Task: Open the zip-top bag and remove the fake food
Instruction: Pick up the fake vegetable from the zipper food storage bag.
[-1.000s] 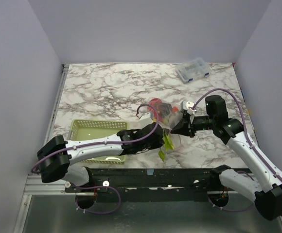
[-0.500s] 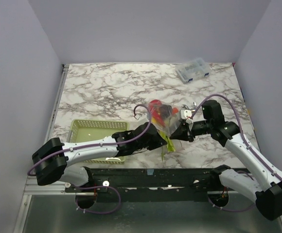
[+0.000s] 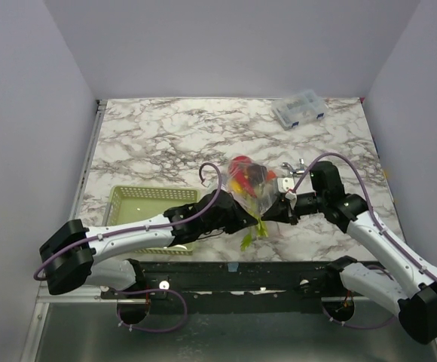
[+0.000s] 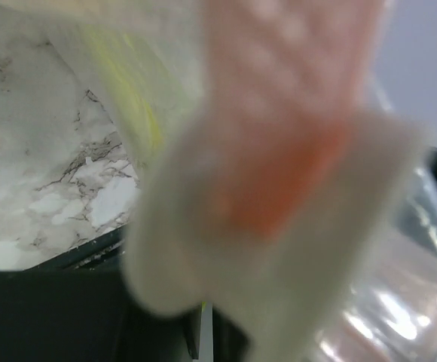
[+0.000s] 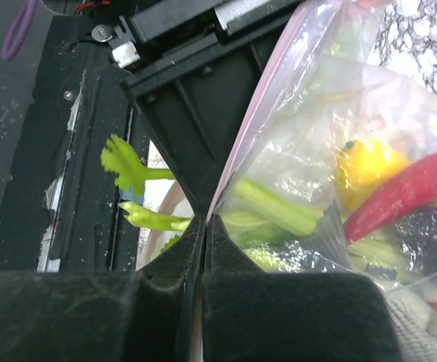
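The zip-top bag [image 3: 252, 188] hangs above the table's near middle, held between both grippers. Red and yellow fake food [image 3: 241, 170] shows through it, and a pale green stalk [image 3: 253, 228] hangs out of its lower end. My left gripper [image 3: 237, 215] is at the bag's left edge. Its fingers are hidden in the left wrist view, which a blurred pinkish strip [image 4: 279, 136] fills. My right gripper [image 5: 206, 220] is shut on the bag's pink zip edge [image 5: 260, 113]. The right wrist view also shows a yellow piece [image 5: 373, 166], a red chili [image 5: 411, 188] and green stalks [image 5: 275, 207] inside.
A pale green mesh basket [image 3: 132, 197] lies at the near left, under the left arm. A small clear compartment box [image 3: 300, 109] stands at the far right. The black base rail [image 3: 241, 271] runs along the near edge below the bag.
The left gripper has moved up a little and the right one down a little, with the bag between them. The green stalk still hangs out of the bag's lower end.
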`<action>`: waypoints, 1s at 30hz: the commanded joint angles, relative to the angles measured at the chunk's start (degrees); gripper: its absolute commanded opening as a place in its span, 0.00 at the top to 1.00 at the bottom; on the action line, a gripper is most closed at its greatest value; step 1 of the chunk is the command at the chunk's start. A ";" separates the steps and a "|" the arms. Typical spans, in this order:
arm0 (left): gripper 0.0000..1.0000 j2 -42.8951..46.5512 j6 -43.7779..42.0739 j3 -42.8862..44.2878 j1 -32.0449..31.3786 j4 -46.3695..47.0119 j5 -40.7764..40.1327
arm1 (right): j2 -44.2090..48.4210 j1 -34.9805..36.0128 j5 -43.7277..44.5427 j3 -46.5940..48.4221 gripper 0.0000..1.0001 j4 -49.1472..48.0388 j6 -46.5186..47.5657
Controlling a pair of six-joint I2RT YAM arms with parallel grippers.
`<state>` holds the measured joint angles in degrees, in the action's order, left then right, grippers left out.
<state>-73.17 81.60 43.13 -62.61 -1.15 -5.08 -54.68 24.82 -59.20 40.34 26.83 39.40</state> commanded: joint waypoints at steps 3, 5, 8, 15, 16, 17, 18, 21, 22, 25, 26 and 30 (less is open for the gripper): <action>1.00 4.45 6.27 -3.64 2.48 7.16 0.48 | -0.08 0.29 0.11 -2.11 1.00 5.15 -0.19; 1.00 4.53 8.54 -4.10 2.51 5.06 -1.51 | -0.82 0.55 -3.65 -1.18 1.00 7.62 1.85; 1.00 4.27 13.34 -4.94 2.50 4.79 -4.63 | -2.30 2.40 -5.35 -0.48 1.00 9.96 4.30; 1.00 1.96 21.22 -5.02 2.49 10.46 -10.22 | -4.39 6.21 -4.64 -0.07 1.00 12.63 6.53; 1.00 1.59 21.72 -5.20 2.49 12.43 -9.89 | -4.13 6.18 -4.01 -0.21 1.00 11.91 5.86; 1.00 1.37 22.00 -5.31 2.54 13.60 -9.43 | -3.62 6.20 -3.05 -0.76 1.00 9.90 4.09; 1.00 1.40 22.03 -5.29 2.58 14.38 -8.89 | -3.00 6.14 -1.66 -1.24 1.00 7.80 0.90; 1.00 2.92 20.93 -5.76 2.58 14.10 -7.20 | -1.27 5.80 1.26 -1.16 1.00 3.71 -6.10; 1.00 3.70 20.09 -6.01 2.58 13.08 -6.64 | -1.02 5.00 1.59 -0.29 1.00 3.80 -6.97; 1.00 6.74 17.17 -7.23 2.58 10.61 -4.40 | -0.75 2.03 -0.83 0.81 1.00 3.50 -8.23; 1.00 7.56 16.25 -7.83 2.58 10.20 -3.39 | -0.87 1.15 -1.49 0.65 1.00 2.83 -8.83; 1.00 11.29 13.58 -9.73 2.61 11.36 0.50 | -1.05 -0.05 1.71 -0.82 1.00 0.90 -9.69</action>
<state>-66.78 97.84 34.94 -61.67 6.76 -5.39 -56.10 25.74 -59.35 40.82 25.21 33.21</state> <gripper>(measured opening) 0.050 0.006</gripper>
